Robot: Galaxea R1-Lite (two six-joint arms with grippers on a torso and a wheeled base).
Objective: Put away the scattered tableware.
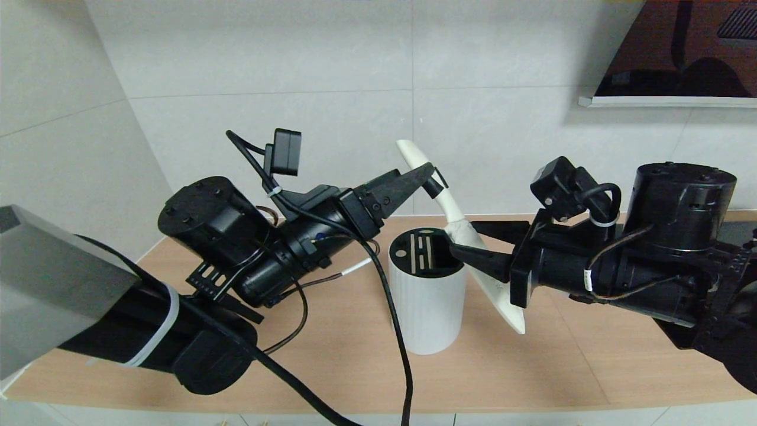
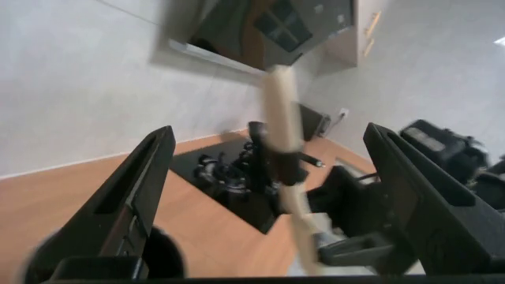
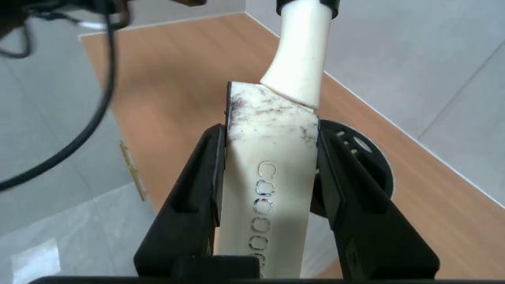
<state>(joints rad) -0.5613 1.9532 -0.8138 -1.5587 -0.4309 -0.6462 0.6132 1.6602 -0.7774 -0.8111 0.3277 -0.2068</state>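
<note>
Brightly, evenly lit from overhead, with only soft shadows on the counter around the white holder. Mildly bowed at the head view's edges, with dull reflections in the glossy range hood.

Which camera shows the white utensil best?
The head view: the white utensil shows from handle to blade tip, tilted beside the holder. The right wrist view shows its blade in the right hand; the left wrist view, its handle.

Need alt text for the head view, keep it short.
The right gripper holds a white knife tilted, handle up, beside a white cylindrical knife block with a slotted black top on a wooden counter. The left gripper is open around the knife's handle.
</note>
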